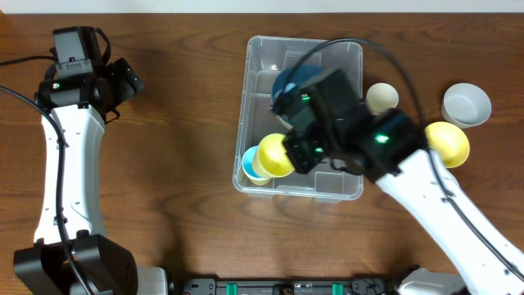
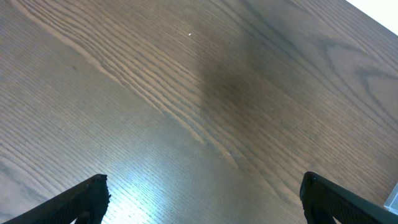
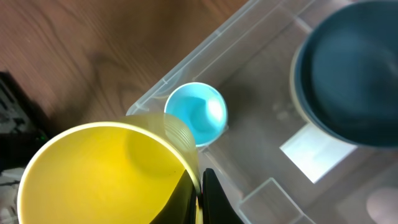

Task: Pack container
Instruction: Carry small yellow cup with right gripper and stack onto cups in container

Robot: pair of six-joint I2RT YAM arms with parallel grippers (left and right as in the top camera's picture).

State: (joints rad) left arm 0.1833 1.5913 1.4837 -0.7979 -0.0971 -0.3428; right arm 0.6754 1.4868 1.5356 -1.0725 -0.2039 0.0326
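Step in hand, by our reading: placing. The right gripper [image 3: 200, 190] was clamped on the rim of a yellow cup [image 1: 274, 156], held over the 7 o'clock part of the container [image 1: 348, 57], which sat at table centre.

Inside already: a light blue cup [image 3: 196, 113] tight in the 7 o'clock corner, and a dark blue bowl [image 1: 288, 82] toward 12.

The next move, we judged, called for lowering the yellow cup into the 7 o'clock corner. Room was tight there: the near wall was just beside it, and the blue cup sat nearly under its edge.

A cream cup [image 1: 381, 98], a white bowl [image 1: 467, 105] and a yellow bowl [image 1: 448, 143] lay outside at 3 o'clock.

The left gripper [image 1: 124, 80], fingers apart, hung over bare wood at 9 o'clock, well clear.
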